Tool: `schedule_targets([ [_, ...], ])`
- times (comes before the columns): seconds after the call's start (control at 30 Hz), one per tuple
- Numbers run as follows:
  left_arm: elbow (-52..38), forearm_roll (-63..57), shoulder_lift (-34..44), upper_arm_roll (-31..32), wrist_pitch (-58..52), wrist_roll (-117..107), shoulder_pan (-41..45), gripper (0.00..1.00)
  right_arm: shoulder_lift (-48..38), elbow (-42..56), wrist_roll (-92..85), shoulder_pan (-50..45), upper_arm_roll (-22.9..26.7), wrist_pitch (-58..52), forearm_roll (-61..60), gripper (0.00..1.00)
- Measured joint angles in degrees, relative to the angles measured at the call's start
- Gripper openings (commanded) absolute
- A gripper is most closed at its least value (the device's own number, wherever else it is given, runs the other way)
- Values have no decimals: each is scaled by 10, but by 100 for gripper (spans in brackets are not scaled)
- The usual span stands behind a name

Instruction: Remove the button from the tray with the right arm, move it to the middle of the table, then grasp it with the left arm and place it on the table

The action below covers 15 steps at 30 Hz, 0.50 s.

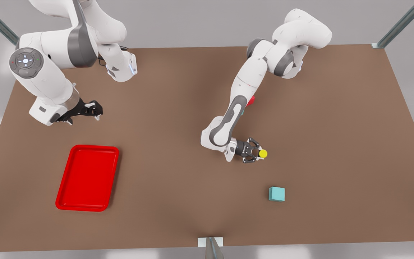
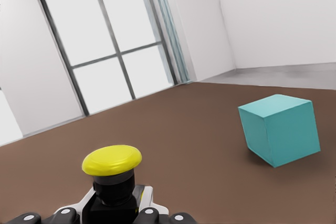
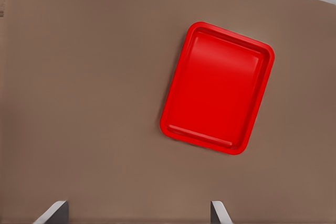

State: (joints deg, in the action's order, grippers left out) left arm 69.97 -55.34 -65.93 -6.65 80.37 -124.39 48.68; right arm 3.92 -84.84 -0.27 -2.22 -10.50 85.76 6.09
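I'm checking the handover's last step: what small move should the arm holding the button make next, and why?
Probably lower it and let go. The left gripper is shut on the button, near the table's middle, with bare tabletop short of the teal cube. The tray is empty, and the right gripper waits open above it.

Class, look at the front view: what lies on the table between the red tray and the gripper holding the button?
Nothing: between the tray and the left gripper, shut on the button, the front view shows bare brown table. The teal cube lies beyond the gripper.
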Motion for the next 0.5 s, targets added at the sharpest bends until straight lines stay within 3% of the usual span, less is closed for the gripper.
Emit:
schedule_targets([
  [0.2, 0, -3, -9, 0, 11, -77, -5, 48, 0, 0, -1, 2, 0, -1, 0, 100],
  [0.27, 0, -4, -9, 0, 13, -97, -8, 68, 0, 0, -1, 3, 0, -1, 0, 100],
  [0.3, 0, -5, -9, 0, 14, -106, -9, 92, 0, 0, -1, 4, 0, -1, 0, 100],
  [0.33, 0, -5, -9, 0, 15, -115, -9, 100, 0, 0, -1, 4, 0, -1, 0, 100],
  [0.5, 0, -7, -9, 0, 17, -152, -9, 100, 0, 0, -1, 4, 0, -1, 0, 100],
])
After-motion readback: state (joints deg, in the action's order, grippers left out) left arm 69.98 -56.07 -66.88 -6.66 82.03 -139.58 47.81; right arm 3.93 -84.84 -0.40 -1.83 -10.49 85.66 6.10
